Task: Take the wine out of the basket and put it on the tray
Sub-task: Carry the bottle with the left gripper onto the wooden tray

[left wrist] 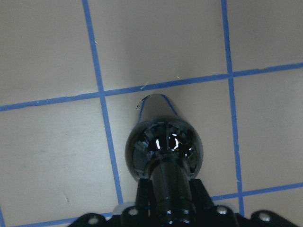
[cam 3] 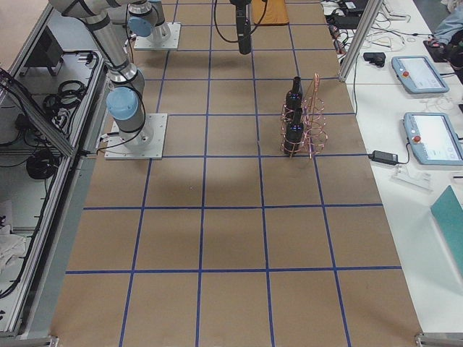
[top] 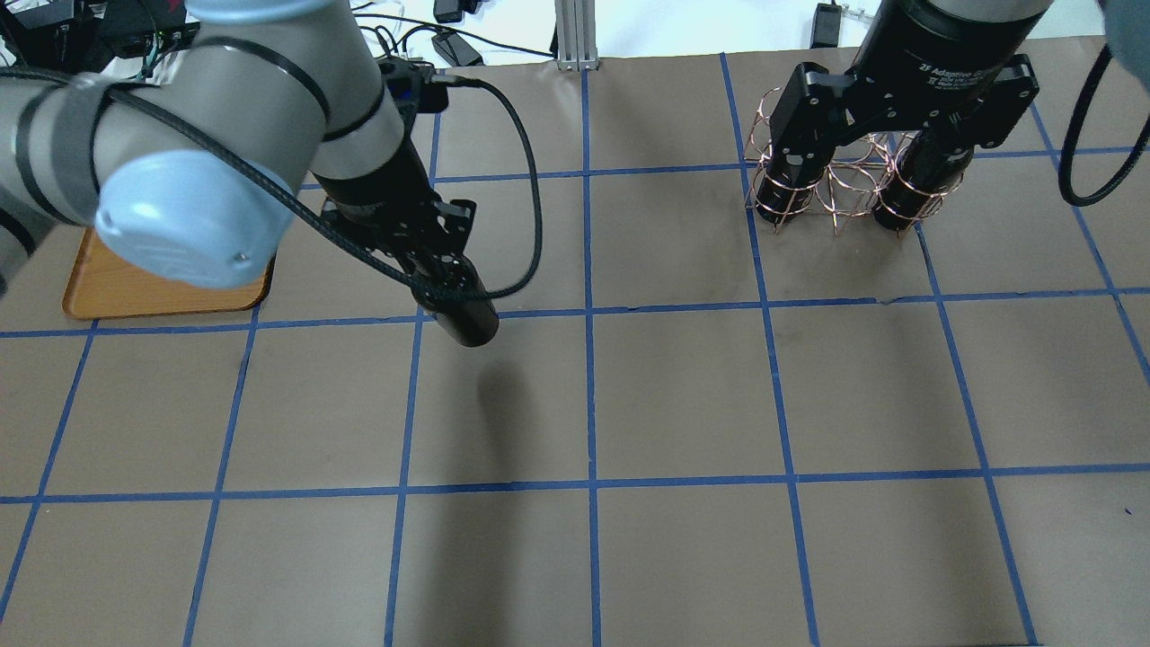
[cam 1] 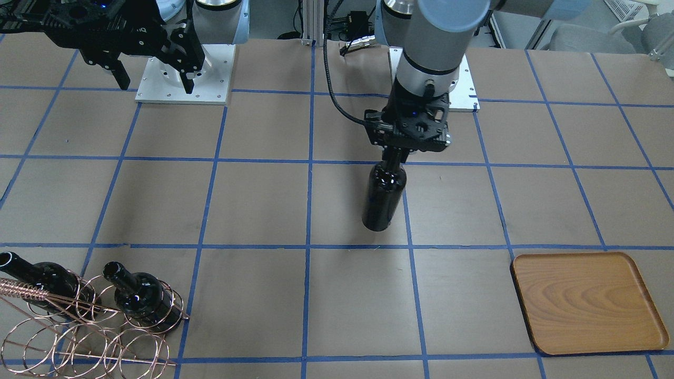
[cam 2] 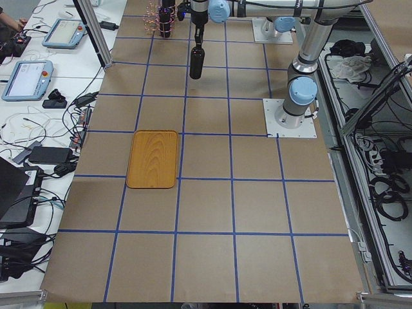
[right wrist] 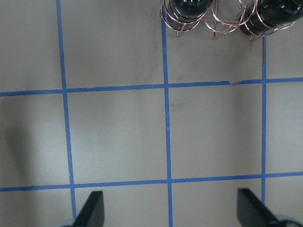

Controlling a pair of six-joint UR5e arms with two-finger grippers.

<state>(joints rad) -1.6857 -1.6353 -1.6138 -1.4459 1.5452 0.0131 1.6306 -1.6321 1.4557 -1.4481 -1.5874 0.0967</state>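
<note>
Above mid-table, the left gripper (cam 1: pixel 395 157) pinches the neck of the wine (cam 1: pixel 384 197), which hangs upright, apparently clear of the table (cam 1: pixel 253 200): carry step. Next, by judgement: travel sideways to the tray (cam 1: pixel 587 302), well apart, then lower. Meanwhile the right gripper (cam 1: pixel 156 84) is spread, empty. Two other bottles (cam 1: pixel 142 300) sit in the basket (cam 1: pixel 79 337). Brown paper, blue tape grid; teach pendants (cam 2: pixel 26 77) alongside.

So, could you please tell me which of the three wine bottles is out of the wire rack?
The bottle held by its neck in the left gripper, mid-table; the other two sit in the copper rack.
</note>
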